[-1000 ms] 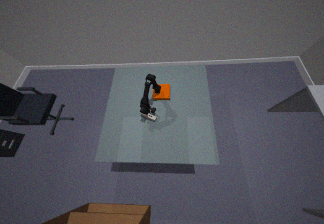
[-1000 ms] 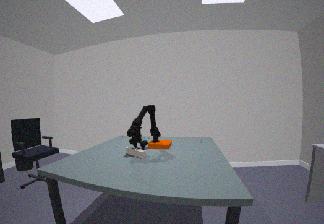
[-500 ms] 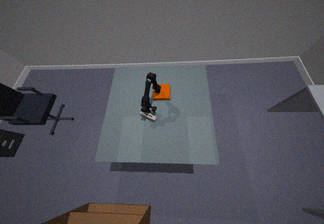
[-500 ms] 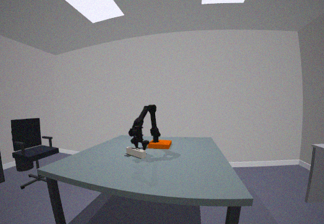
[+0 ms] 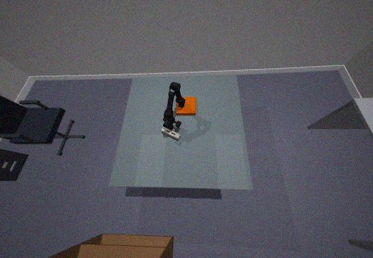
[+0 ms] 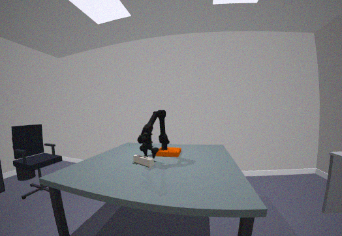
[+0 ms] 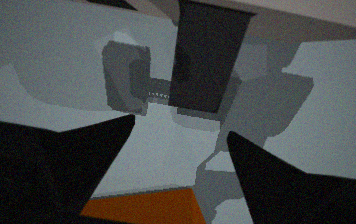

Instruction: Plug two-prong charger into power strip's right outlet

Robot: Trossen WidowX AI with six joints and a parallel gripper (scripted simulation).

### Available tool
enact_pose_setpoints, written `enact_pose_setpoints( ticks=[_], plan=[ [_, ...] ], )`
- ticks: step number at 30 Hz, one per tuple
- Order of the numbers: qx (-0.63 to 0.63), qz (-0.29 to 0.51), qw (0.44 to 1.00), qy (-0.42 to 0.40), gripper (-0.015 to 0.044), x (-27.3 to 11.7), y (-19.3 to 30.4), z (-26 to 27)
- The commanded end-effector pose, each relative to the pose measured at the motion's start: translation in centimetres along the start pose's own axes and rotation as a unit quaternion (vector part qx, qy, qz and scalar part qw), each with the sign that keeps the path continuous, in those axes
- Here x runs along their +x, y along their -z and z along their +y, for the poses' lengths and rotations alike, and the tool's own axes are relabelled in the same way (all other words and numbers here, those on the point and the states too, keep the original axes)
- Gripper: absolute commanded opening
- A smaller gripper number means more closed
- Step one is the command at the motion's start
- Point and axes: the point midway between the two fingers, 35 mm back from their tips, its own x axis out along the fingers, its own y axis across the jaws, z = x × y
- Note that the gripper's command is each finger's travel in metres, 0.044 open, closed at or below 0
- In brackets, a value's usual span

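Observation:
The white power strip [image 5: 176, 136] [image 6: 143, 160] [image 7: 315, 16] lies on the table with dark outlets on its top; in the wrist view only its edge shows, along the top. A dark block, apparently the charger [image 7: 207, 60], is beside the strip in the wrist view, beyond the fingertips and nearer the right one in the picture. Its prongs cannot be made out, and it is not distinct in the top and exterior views. My gripper [image 5: 173, 126] [image 6: 149, 154] [image 7: 181, 127] is open and empty, low beside the strip on the arm-base side.
The orange base plate [image 5: 191, 107] [image 6: 170, 152] [image 7: 150, 206] carries the arm on the table [image 5: 194, 167] [image 6: 191, 189], close behind the gripper. Dark shadows lie around the block in the wrist view. An office chair [image 5: 39, 125] [image 6: 36, 160] stands on the floor left of the table.

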Motion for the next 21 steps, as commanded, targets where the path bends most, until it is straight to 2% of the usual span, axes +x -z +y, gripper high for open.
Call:
enact_pose_setpoints(
  ticks=[1, 7, 17, 21],
  plan=[
    [0.003, -0.003, 1.000, 0.000, 0.0440, 0.0, 0.6, 0.0],
    [-0.001, -0.016, 1.000, 0.001, 0.0440, -0.3, 0.5, 0.0],
    [0.001, -0.262, 0.965, 0.002, 0.0440, -6.8, -0.6, -0.1],
    [0.003, -0.297, 0.955, 0.001, 0.0440, -7.8, -0.6, -0.1]
  ],
)
